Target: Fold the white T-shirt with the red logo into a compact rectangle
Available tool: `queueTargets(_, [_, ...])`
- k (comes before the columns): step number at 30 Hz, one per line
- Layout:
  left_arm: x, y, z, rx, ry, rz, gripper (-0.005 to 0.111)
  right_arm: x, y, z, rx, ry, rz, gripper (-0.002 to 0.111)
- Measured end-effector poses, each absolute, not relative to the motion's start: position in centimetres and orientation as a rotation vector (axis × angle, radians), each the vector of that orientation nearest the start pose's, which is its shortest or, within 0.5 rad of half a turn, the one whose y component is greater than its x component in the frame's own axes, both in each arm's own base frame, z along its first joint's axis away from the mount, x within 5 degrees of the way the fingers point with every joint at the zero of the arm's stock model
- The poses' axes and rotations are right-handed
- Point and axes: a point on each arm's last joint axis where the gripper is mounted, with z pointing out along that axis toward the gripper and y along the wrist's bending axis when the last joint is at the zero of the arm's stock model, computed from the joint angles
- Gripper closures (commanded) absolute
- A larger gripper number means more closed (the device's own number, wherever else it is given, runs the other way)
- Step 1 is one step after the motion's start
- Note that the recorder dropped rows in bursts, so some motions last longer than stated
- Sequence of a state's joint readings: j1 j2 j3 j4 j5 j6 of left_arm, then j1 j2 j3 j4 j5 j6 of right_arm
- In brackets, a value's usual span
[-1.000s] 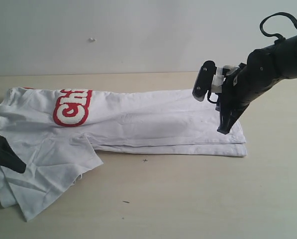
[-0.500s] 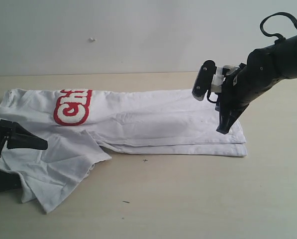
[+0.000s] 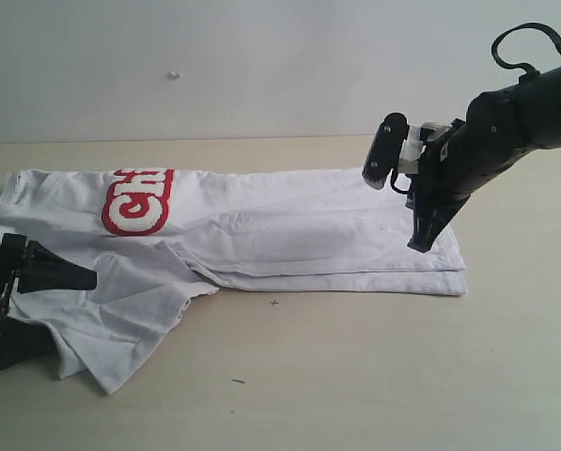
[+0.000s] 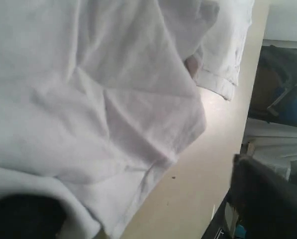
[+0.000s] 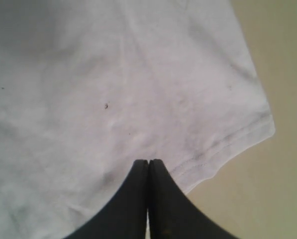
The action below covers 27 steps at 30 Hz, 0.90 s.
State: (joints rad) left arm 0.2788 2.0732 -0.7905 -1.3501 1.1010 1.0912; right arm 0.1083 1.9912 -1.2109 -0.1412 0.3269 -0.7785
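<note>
White T-shirt (image 3: 299, 230): thin, matt, creased cloth; its red logo (image 3: 137, 202) perhaps fuzzy at this range. Table (image 3: 374, 376): smooth, pale, matt top.

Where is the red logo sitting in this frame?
In the exterior view the red logo lies on the left part of the white T-shirt, near its far edge, beyond the left gripper.

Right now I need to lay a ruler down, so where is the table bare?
The widest bare table lies in front of the T-shirt, toward the camera. A narrower strip runs behind it, up to the wall. Right of the hem, past the right end effector, is free too. The left end is crowded: bunched sleeve at the left end effector.
</note>
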Motion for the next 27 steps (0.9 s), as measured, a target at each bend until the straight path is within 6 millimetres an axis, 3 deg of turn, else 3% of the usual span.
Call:
queueTargets(5, [29.09, 0.24, 7.63, -0.423, 2.622, -1.486, 0.102, 40.33, 3.98, 14.44, -1.266, 2.302, -0.345, 0.108])
queueTargets(6, [29.09, 0.24, 7.63, -0.423, 2.622, -1.486, 0.106, 40.33, 3.98, 14.44, -1.266, 2.302, -0.345, 0.108])
queueTargets(17, [28.53, -0.42, 7.89, -0.403, 2.577, -1.679, 0.105, 40.33, 3.98, 14.44, -1.266, 2.302, -0.345, 0.108])
queueTargets(27, [28.82, -0.43, 8.05, -0.670, 2.566, -1.744, 0.105, 40.33, 3.98, 14.44, -1.266, 2.302, -0.345, 0.108])
